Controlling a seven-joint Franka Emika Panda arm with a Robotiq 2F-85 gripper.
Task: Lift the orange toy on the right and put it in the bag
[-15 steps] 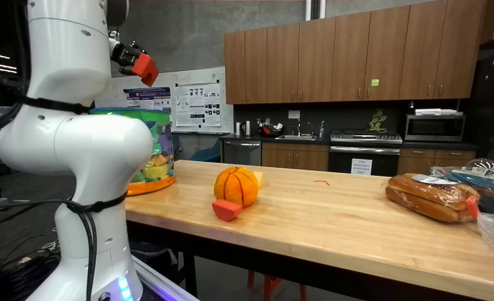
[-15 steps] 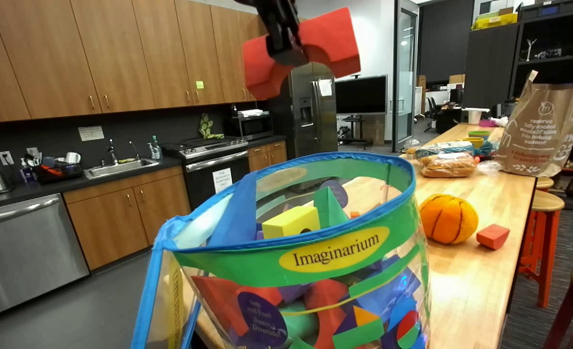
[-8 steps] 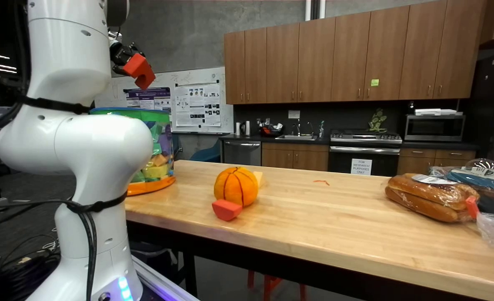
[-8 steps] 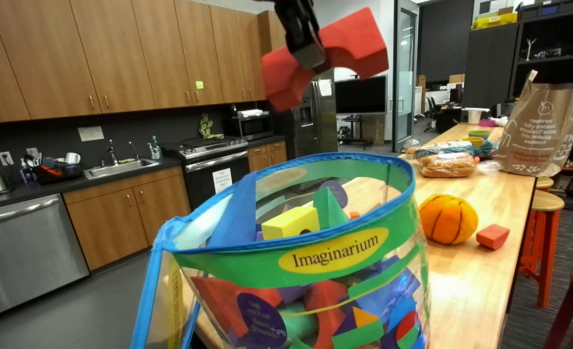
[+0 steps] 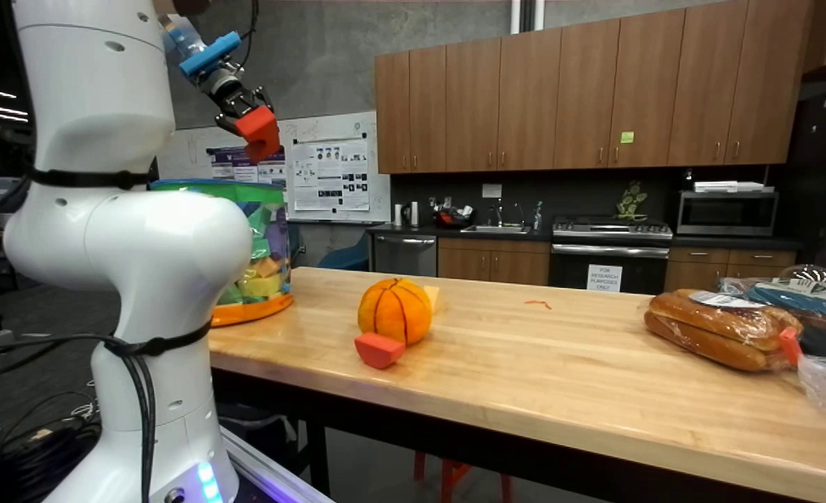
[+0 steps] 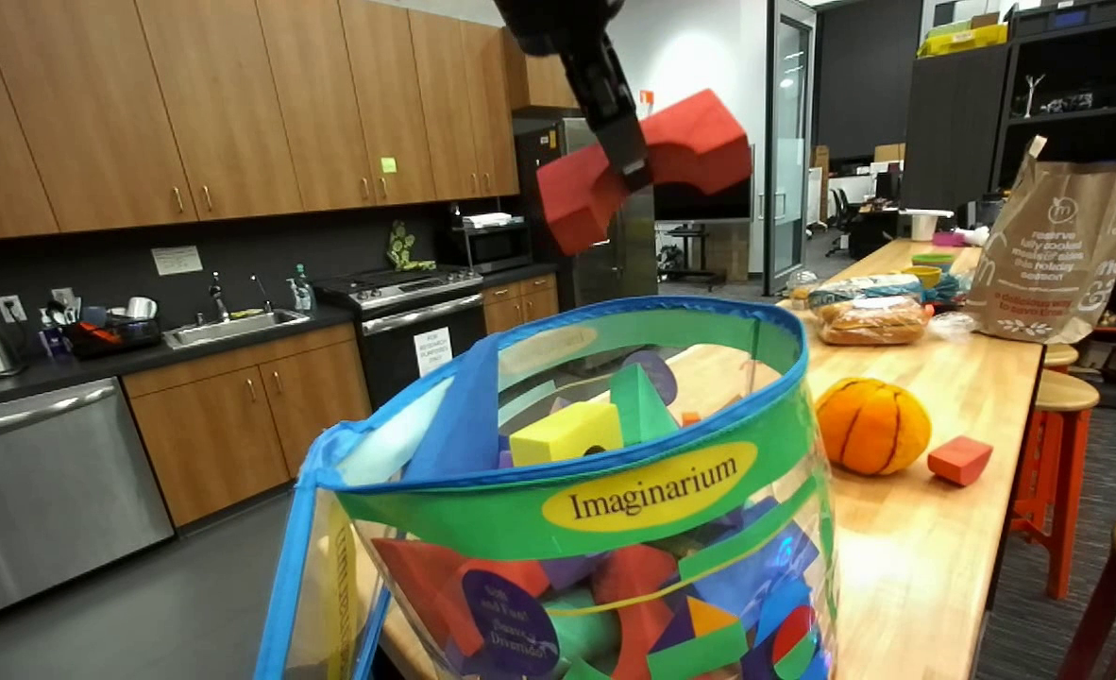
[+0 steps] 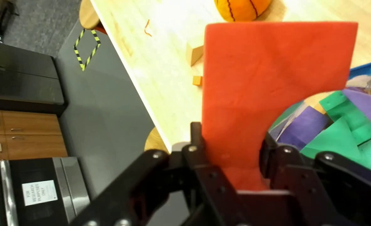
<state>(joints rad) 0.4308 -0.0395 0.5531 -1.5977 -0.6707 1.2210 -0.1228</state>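
Note:
The orange toy is a red-orange block with a curved cut-out, seen in both exterior views (image 5: 261, 133) (image 6: 700, 142) and large in the wrist view (image 7: 254, 72). My gripper (image 5: 242, 117) is shut on it, with one finger on its flat side and one in the curved cut-out (image 7: 232, 139). The bag is clear with a green band (image 6: 445, 524) and blue rim. It stands open, full of coloured foam blocks, partly behind the arm in an exterior view (image 5: 273, 199). The toy is in the air, higher than the bag's rim. In the wrist view, the bag's rim (image 7: 369, 67) is at right.
A round orange ribbed toy (image 5: 395, 312) and a small red block (image 5: 379, 351) lie on the wooden table (image 5: 525, 363). A pale yellow block (image 5: 432, 299) is behind them. Wrapped bread (image 5: 720, 332) and a brown paper bag (image 6: 1054, 255) stand farther along.
My gripper, holding the toy, first shifts to the right in the bag-side exterior view, then lowers toward the bag's rim. The arm has turned, and more of the wrist shows. The bag has not moved.

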